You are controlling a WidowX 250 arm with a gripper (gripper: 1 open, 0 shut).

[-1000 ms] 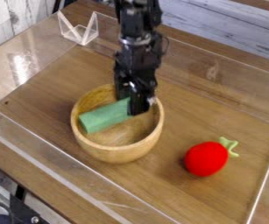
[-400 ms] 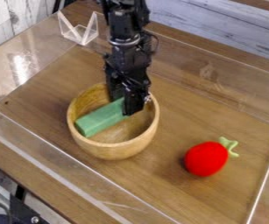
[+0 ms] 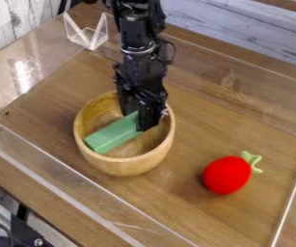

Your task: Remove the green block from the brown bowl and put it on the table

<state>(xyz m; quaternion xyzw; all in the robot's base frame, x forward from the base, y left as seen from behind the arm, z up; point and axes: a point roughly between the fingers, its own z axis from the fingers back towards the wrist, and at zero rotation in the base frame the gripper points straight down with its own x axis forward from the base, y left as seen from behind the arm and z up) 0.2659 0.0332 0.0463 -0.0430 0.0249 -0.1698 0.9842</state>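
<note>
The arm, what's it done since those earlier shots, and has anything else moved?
The arm has shifted slightly, and the brown bowl has moved a little toward the left of the picture since the first shot. I can't make out any new grip or release. The green block still lies in the bowl, and the red strawberry-like toy stayed put.

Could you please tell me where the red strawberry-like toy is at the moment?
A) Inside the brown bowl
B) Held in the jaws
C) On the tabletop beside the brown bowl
C: the red strawberry-like toy rests on the tabletop, apart from the brown bowl.
</note>
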